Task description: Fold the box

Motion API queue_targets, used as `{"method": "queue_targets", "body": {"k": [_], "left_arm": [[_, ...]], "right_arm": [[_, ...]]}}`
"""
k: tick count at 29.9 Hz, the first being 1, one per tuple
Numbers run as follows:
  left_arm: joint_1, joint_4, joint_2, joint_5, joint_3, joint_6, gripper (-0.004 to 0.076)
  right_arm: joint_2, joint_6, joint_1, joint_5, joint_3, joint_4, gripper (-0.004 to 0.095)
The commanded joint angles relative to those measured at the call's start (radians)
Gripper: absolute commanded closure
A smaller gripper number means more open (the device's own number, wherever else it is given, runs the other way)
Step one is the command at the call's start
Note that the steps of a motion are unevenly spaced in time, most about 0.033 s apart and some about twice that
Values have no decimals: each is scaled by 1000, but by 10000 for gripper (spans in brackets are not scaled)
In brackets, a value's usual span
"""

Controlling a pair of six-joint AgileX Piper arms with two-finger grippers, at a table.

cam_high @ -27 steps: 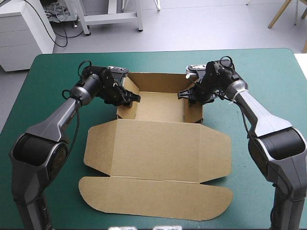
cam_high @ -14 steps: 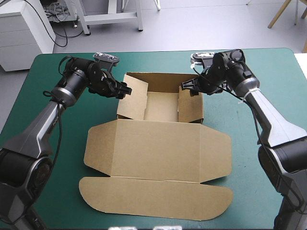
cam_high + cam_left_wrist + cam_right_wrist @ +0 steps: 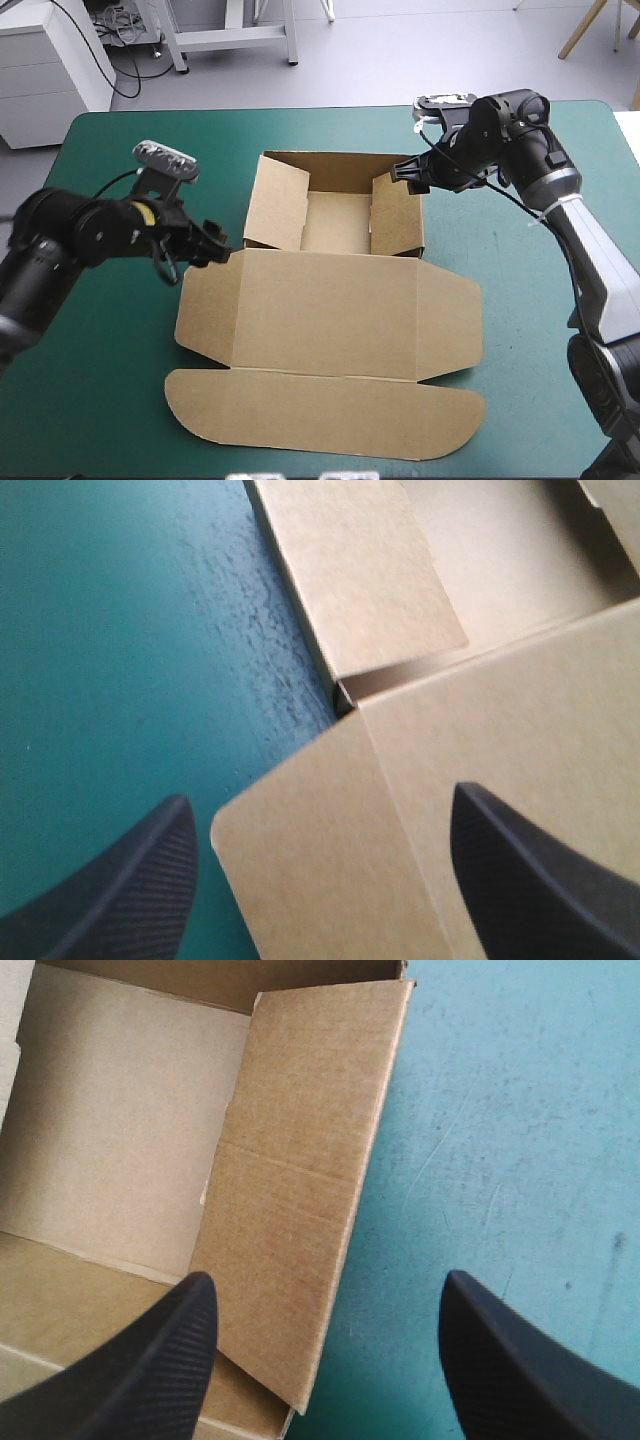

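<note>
The brown box lies mid-table. Its tray part at the back has its walls raised, and the lid with its flaps lies flat toward the front. My left gripper is open above the corner where the lid's left flap meets the tray's left wall. In the left wrist view that flap's rounded corner lies between my open fingers. My right gripper is open above the far end of the tray's right wall. The right wrist view has the wall panel ahead of the gripper, nothing held.
The teal-green cover runs around the box to the table's edges, seen beside the box in both wrist views. The lid's long rounded front flap reaches close to the table's near edge.
My left arm has swung back from the tray's left wall, toward the front, to the lid's left flap. My right gripper has drawn away upward. Both side walls now stand by themselves.
</note>
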Motion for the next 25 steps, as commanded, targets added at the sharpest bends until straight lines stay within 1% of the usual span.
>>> {"method": "queue_targets", "body": {"k": [1, 4, 8, 12, 17, 23, 25], "left_arm": [[-18, -14, -178, -38, 67, 2, 225], [-17, -14, -313, -34, 125, 2, 225], [-17, -12, -446, 11, 156, 20, 225], [-17, -6, -531, 58, 156, 45, 225], [-17, -3, -572, 131, 156, 80, 225], [-17, 4, -587, 131, 156, 73, 225], [-17, 5, -587, 131, 156, 73, 225]], "right_arm": [[-51, -2, -1, -27, -31, 19, 308], [-51, -2, -1, -27, -31, 17, 286], [-49, -3, -1, -29, -31, 17, 209], [-30, -3, -1, -29, -31, 18, 205], [20, 3, -1, -29, -31, 46, 206], [97, 32, -1, -40, -31, 26, 209], [127, 40, -1, -55, -31, 24, 225]]}}
